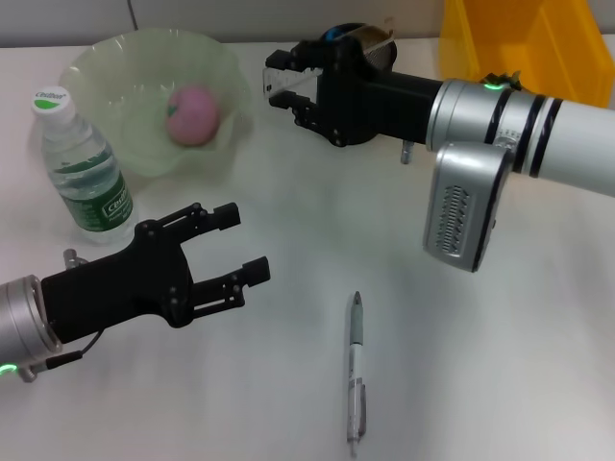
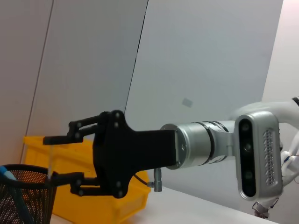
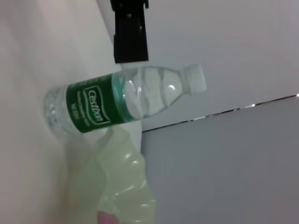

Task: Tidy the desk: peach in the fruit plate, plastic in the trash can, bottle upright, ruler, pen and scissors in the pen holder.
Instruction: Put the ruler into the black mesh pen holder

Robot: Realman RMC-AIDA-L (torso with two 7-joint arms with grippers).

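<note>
On the white counter (image 1: 461,384), a pale green fruit plate (image 1: 115,72) sits toward the far left corner with the pink peach (image 1: 196,115) lying inside it. Just beside the plate, nearer the left edge, the water bottle (image 1: 82,163) stands upright with its white cap on; the right wrist view shows the same bottle (image 3: 121,100) with its green label, touching or almost touching the plate's wavy rim (image 3: 117,186).

At the far edge, near the middle, a black mesh pen holder (image 1: 370,43) is mostly hidden behind the right hand (image 1: 279,86). In the left wrist view the holder's rim (image 2: 23,186) shows with something blue sticking out of it; what that is cannot be told. A yellow bin (image 1: 528,43) stands at the far right corner, its contents out of sight.

The right hand hovers over the far part of the counter between plate and holder, its fingers spread apart, with a clear strip, apparently the ruler (image 1: 282,75), between the fingertips. The left hand (image 1: 245,245) hangs over the near left part of the counter, spread wide and holding nothing.

The pen (image 1: 355,370) lies alone near the front edge, about midway along it, well apart from both hands.
</note>
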